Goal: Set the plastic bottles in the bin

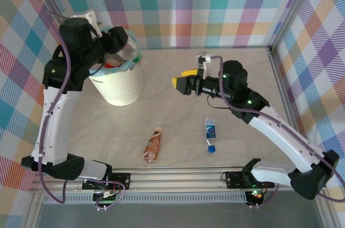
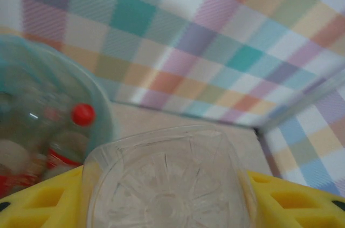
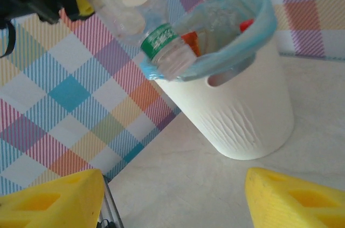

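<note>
Over bin point(image 1: 116, 90), L gripper point(image 1: 123, 45) clamps bottle point(image 1: 132, 53); L-wrist cam: its base point(image 2: 170, 185).

You see a white bin point(image 1: 121, 90) with a pale teal liner point(image 3: 263, 20), a brown bottle point(image 1: 153, 145), a clear blue-labelled, blue-capped bottle point(image 1: 210, 131), a clear green-labelled bottle point(image 3: 161, 42), and pastel plaid walls point(image 1: 215, 7).

Covered rim, cropped bottle, blurred contents

From above, the left gripper point(image 1: 128, 49) and its arm point(image 1: 75, 50) cover the left rim of the bin point(image 1: 116, 90). In the left wrist view the clear bottle point(image 2: 167, 185) it grips is cut by the bottom edge, and the bottles point(image 2: 54, 152) inside the bin blur together around one red cap point(image 2: 83, 114). The right gripper point(image 3: 173, 185) has its fingers point(image 3: 54, 201) cropped at the bottom corners. Labels on the brown bottle point(image 1: 153, 144) and the blue-capped bottle point(image 1: 210, 133), by the near edge of the table point(image 1: 178, 125), are too small to read.
</note>
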Action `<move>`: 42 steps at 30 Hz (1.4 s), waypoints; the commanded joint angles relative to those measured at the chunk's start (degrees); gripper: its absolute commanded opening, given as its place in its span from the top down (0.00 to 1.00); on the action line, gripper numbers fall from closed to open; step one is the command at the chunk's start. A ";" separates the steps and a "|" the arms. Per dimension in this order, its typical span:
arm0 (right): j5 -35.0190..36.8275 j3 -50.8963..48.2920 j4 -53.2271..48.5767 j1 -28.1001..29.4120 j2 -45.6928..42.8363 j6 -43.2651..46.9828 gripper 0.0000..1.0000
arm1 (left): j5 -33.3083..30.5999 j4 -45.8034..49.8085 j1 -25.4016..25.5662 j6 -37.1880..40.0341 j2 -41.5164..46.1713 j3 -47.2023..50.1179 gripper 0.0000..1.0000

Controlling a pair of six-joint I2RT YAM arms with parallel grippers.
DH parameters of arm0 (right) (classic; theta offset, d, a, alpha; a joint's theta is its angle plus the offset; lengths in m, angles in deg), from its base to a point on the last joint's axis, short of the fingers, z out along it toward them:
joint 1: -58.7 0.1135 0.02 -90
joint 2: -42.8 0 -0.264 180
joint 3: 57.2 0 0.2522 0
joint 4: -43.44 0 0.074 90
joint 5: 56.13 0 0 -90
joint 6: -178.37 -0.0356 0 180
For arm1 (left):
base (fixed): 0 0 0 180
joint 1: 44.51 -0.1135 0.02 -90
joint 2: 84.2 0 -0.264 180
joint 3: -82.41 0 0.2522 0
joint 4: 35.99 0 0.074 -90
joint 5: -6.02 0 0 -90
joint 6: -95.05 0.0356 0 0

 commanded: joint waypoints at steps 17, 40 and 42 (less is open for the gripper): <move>1.06 17.45 -4.31 9.85 18.60 3.97 0.32 | -6.33 -0.91 -9.36 18.98 -7.90 1.27 0.37; 4.31 18.08 -12.37 9.94 17.99 5.75 0.30 | -3.16 -0.01 -9.38 16.16 -5.50 5.61 0.18; 7.05 17.99 -15.86 9.94 17.24 6.04 0.28 | -2.06 0.46 -9.01 15.86 -4.57 4.69 0.19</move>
